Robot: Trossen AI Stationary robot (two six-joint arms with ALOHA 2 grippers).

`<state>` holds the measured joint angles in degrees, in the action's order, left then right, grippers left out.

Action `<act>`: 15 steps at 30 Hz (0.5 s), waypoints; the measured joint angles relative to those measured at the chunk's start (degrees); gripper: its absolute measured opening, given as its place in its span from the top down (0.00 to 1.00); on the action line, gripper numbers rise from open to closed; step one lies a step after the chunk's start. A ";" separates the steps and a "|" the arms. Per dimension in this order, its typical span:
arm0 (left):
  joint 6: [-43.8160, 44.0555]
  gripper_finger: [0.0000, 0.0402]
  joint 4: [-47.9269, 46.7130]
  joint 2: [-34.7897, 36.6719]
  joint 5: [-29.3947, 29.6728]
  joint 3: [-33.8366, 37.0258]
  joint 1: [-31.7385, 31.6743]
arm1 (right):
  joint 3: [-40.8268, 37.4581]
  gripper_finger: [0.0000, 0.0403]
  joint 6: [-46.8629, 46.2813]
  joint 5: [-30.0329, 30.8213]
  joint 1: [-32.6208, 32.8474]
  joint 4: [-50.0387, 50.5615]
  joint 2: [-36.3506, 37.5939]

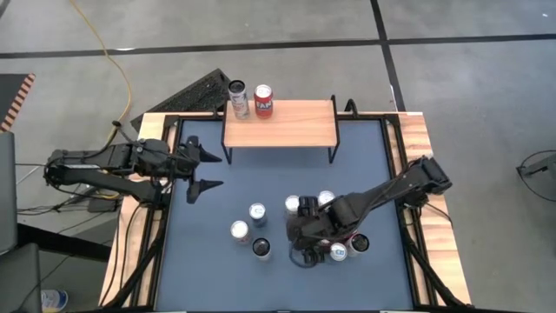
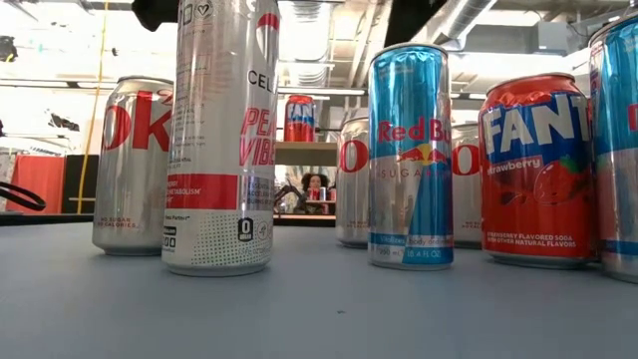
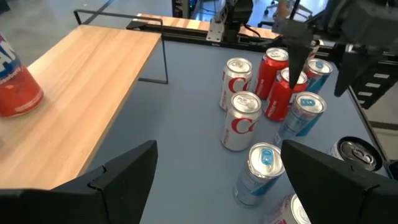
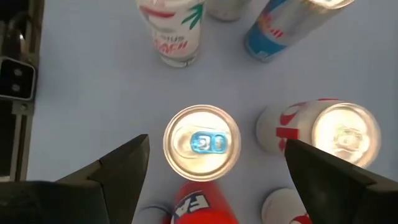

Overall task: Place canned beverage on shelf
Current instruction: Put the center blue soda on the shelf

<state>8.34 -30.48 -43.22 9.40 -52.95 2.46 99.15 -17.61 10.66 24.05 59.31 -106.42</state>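
Note:
The shelf (image 1: 280,123) is a light-wood top on thin black legs at the table's far side; it also shows in the left wrist view (image 3: 81,93). A silver can (image 1: 237,97) and a red Fanta can (image 1: 263,101) stand upright on its left end. Several cans stand upright in a cluster on the blue table at the near right (image 1: 258,213). My right gripper (image 4: 214,168) hangs open above the cluster, its fingers on either side of a silver can with a blue tab (image 4: 201,143), touching nothing. My left gripper (image 1: 201,170) is open and empty at the table's left.
Around the blue-tab can stand a red Fanta can (image 4: 202,205), a Coke can (image 4: 329,127), a tall white can (image 4: 174,31) and a blue Red Bull can (image 4: 280,25). The shelf's right part (image 1: 304,123) is bare wood. A wooden rim (image 1: 434,217) frames the table.

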 joint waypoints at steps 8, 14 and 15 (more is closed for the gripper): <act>0.48 0.17 -0.07 -1.87 -0.12 0.00 0.00 | 0.00 0.11 -0.30 -0.05 -0.09 -0.65 -0.78; 1.95 0.17 -0.34 -2.64 -0.12 0.00 0.00 | 0.00 0.11 -1.88 -0.48 0.14 -1.36 -0.78; 1.95 0.17 -0.08 -2.59 -0.12 0.00 0.00 | 0.00 0.11 -1.88 -0.43 0.31 -1.64 -0.78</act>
<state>10.28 -30.56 -45.82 9.28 -52.95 2.46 99.15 -19.48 10.22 24.36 57.67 -107.20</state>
